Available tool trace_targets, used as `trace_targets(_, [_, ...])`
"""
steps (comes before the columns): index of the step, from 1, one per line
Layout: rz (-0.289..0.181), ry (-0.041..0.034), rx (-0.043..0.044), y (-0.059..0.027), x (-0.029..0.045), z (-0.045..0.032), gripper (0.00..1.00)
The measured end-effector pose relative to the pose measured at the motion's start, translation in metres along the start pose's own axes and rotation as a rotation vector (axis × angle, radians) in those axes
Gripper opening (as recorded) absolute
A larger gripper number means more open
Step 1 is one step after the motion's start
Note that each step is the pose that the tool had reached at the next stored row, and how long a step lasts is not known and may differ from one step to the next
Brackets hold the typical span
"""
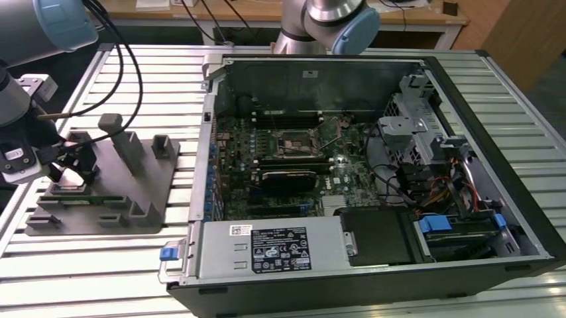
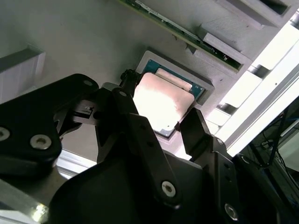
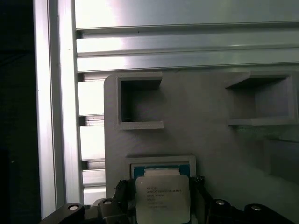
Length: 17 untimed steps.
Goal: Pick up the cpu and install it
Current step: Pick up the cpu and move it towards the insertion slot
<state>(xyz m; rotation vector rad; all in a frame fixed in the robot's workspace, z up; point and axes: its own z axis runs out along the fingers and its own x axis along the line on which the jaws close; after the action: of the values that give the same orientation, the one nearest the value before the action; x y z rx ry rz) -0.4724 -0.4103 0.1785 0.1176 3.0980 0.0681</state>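
The tool (image 2: pixel 160 100) is hanging low over the grey tray (image 3: pixel 205 144). Its fingers (image 2: pixel 194 128) are standing apart, just wider than the cpu (image 3: pixel 162 198), which is lying flat in a shallow square pocket of the tray directly between them. A slim gap is showing on either side of the chip in the first wrist view. Beyond the tool, two hollow blocks (image 3: pixel 140 125) are rising from the tray, and the slatted metal counter (image 3: pixel 187 46) is stretching past them. The open computer case (image 1: pixel 372 86) is sitting well apart from the tool.
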Motion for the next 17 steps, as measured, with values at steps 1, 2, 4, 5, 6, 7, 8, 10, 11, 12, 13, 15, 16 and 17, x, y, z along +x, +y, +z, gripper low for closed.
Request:
trace_targets(1, [0.0, 0.0, 0.0, 0.0, 0.0, 0.0001, 0.65])
trace_targets(2, [0.0, 0.0, 0.0, 0.0, 0.0, 0.0, 0.65])
trace_targets(4, [0.0, 0.0, 0.0, 0.0, 0.0, 0.0001, 0.65])
trace_targets(5, [0.0, 0.0, 0.0, 0.0, 0.0, 0.0001, 0.64])
trace_targets(6, [0.0, 0.0, 0.0, 0.0, 0.0, 0.0001, 0.57])
trace_targets(7, [0.0, 0.0, 0.0, 0.0, 0.0, 0.0001, 0.57])
trace_targets(8, [0.0, 0.0, 0.0, 0.0, 0.0, 0.0001, 0.55])
trace_targets(10, [0.0, 0.0, 0.0, 0.0, 0.0, 0.0001, 0.55])
trace_targets(11, [0.0, 0.0, 0.0, 0.0, 0.0, 0.0002, 0.55])
trace_targets(12, [0.0, -0.0001, 0.0, 0.0, 0.0, 0.0002, 0.55])
trace_targets(13, [0.0, -0.0001, 0.0, 0.0, 0.0, 0.0002, 0.55])
trace_targets(15, [0.0, -0.0003, -0.0002, 0.0, -0.0001, -0.0004, 0.55])
trace_targets(16, [0.0, -0.0003, -0.0002, 0.0001, -0.0001, -0.0014, 0.55])
trace_targets(17, [0.0, -0.0001, -0.0001, 0.0001, -0.0001, -0.0029, 0.55])
